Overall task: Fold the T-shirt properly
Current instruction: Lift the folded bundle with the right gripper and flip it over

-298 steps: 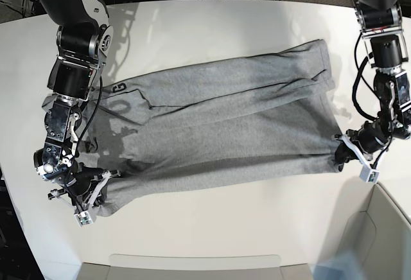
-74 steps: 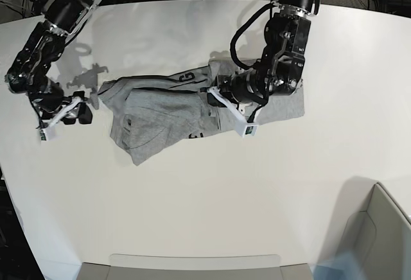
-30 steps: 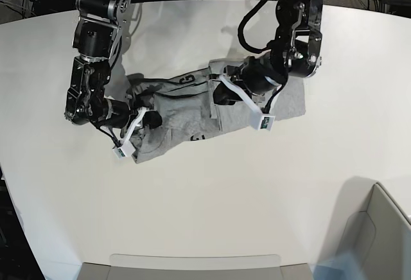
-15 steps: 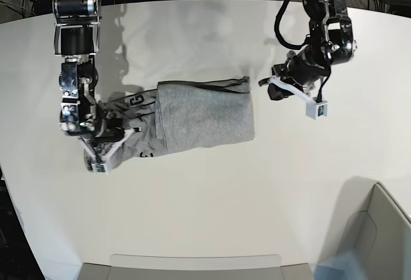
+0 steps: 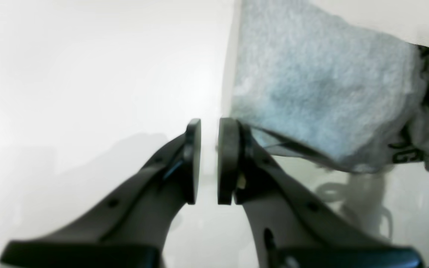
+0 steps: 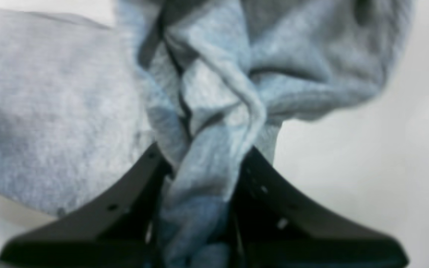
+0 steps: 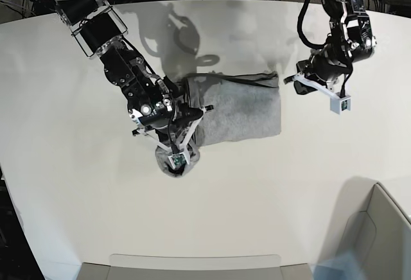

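Heather-grey cotton T-shirt (image 5: 322, 85) fills the upper right of our left wrist view, a folded slab lying on the white bench (image 5: 88, 74); our left gripper (image 5: 209, 162) hangs beside its edge with pads (image 5: 194, 160) nearly together, a thin slit between them and nothing in it. If we swing this arm back carelessly, those pads could catch the folded edge and drag the top layer open. In the right wrist view, our right gripper (image 6: 196, 201) is clamped on a twisted rope of grey cloth (image 6: 214, 123) that runs between its fingers, so we judge the grip is on a bunched wad, not a clean hem; pulling from here could set creases into the fold or tow the whole stack along. From the base view, the shirt (image 7: 247, 106) lies mid-bench as a rough rectangle, with a crumpled end (image 7: 176, 161) held under the right gripper (image 7: 174, 151), while the left gripper (image 7: 314, 86) hovers just off the opposite edge. Releasing there would leave a lump, and lifting too high could unroll the neat part.
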Controlling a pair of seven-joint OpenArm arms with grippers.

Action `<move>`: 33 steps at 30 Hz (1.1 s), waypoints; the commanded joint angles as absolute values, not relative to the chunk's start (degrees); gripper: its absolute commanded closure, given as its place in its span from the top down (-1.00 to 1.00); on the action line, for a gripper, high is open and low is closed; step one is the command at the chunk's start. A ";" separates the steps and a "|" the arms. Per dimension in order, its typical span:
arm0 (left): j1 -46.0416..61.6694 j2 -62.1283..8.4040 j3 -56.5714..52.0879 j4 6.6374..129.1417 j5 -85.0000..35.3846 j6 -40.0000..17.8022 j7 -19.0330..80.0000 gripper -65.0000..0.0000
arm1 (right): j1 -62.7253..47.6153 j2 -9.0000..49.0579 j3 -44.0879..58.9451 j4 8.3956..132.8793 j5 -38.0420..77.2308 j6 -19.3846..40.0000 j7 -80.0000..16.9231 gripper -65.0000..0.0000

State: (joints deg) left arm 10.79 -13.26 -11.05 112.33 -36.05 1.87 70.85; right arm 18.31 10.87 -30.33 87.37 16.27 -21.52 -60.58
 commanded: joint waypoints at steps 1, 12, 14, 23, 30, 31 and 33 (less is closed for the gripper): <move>10.33 -13.67 -11.30 113.10 -36.62 1.71 71.08 -0.75 | 20.44 10.77 -30.37 88.13 16.04 -23.16 -60.97 -1.00; 3.91 -13.76 -10.68 98.59 -36.97 1.63 70.90 -0.75 | 21.67 5.76 -33.19 88.13 16.04 -22.90 -61.05 -1.00; 3.65 -13.76 -10.68 98.33 -36.97 1.54 70.99 -0.75 | 21.76 5.76 -35.12 88.13 16.04 -22.90 -61.05 -1.00; 3.65 -13.23 -10.68 98.24 -36.97 -7.60 71.52 -0.75 | 24.48 1.19 -40.75 84.18 16.04 -22.99 -60.97 -1.00; 3.82 -13.49 -10.68 98.24 -36.97 -7.60 71.52 -0.75 | 29.49 -3.03 -45.76 70.02 16.04 -22.99 -57.10 -1.00; 3.91 -13.58 -11.03 98.24 -36.97 -7.60 71.52 -0.75 | 29.58 -3.74 -45.85 68.88 16.04 -22.99 -57.19 -0.92; 3.91 -13.76 -11.21 98.33 -36.88 -7.60 71.52 -0.75 | 29.58 -4.44 -45.85 68.53 16.04 -22.99 -56.92 -0.67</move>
State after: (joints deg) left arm 4.49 -13.10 -10.76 97.34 -36.21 -7.35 71.81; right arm 27.90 -3.75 -46.02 67.40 15.79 -22.37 -57.69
